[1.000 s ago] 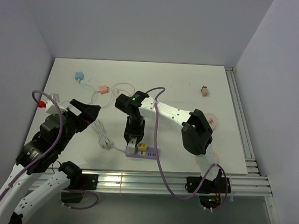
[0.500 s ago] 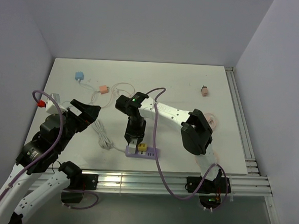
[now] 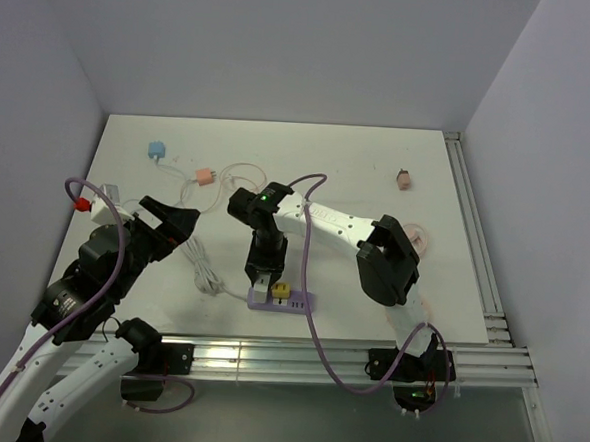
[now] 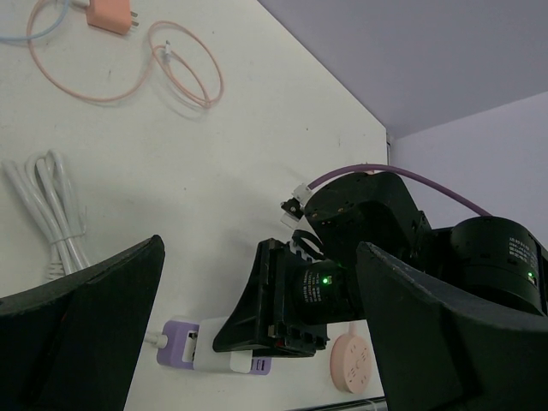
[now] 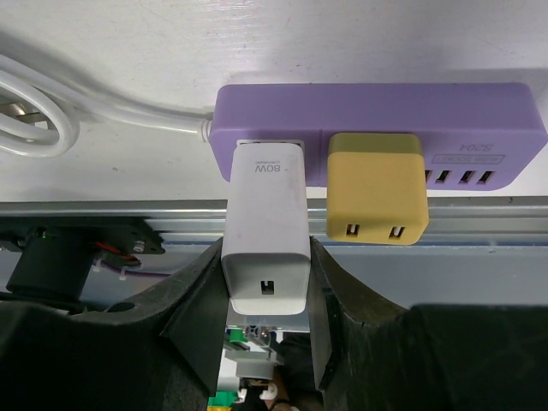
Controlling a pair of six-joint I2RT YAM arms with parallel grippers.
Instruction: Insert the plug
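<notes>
A purple power strip (image 5: pixel 377 111) lies near the table's front edge; it also shows in the top view (image 3: pixel 300 303) and in the left wrist view (image 4: pixel 174 344). My right gripper (image 5: pixel 265 287) is shut on a white charger plug (image 5: pixel 265 231), whose front end sits in the strip's left socket. A yellow plug (image 5: pixel 375 187) sits in the socket beside it. In the top view the right gripper (image 3: pixel 261 277) points down at the strip. My left gripper (image 3: pixel 180 224) is open and empty, held above the table's left side, away from the strip.
The strip's white cable (image 3: pixel 204 269) coils to its left. A blue plug (image 3: pixel 156 150) and an orange plug (image 3: pixel 205 176) with thin cables lie at the back left. A small brown plug (image 3: pixel 404 178) lies at the back right. A pink round disc (image 4: pixel 353 365) lies right of the strip.
The right gripper has edged slightly down toward the strip with the white plug. The left arm has not moved.
</notes>
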